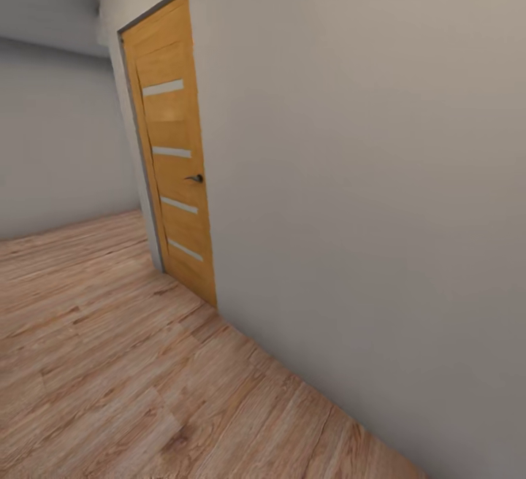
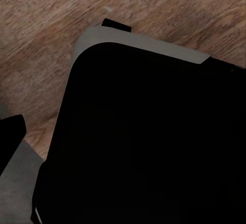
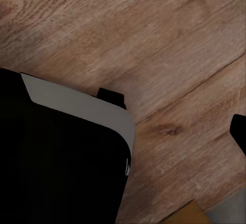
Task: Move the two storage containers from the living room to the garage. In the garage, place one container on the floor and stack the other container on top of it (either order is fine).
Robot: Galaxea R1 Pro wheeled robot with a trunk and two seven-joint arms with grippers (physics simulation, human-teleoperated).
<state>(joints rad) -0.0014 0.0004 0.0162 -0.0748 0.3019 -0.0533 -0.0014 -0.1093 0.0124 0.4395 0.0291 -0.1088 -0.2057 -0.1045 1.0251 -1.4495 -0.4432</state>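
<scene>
I have neither storage container in sight and cannot tell where they are; being wide, stiff open bins, I judge each wants both arms, one at each end wall. Ahead are a wooden door (image 1: 174,165), a pale wall (image 1: 365,172) and plank floor (image 1: 95,362). Below my wrists sits my dark base (image 2: 148,142), and I cannot tell whether my pincers are spread or closed.

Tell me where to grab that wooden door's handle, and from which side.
Grip the free end of the small dark lever handle on the closed wooden door. It sits mid-height near the door's right edge and juts toward the room, so come from the wood-floor side, probably closing over it from above. Detail is too small to say more.
</scene>
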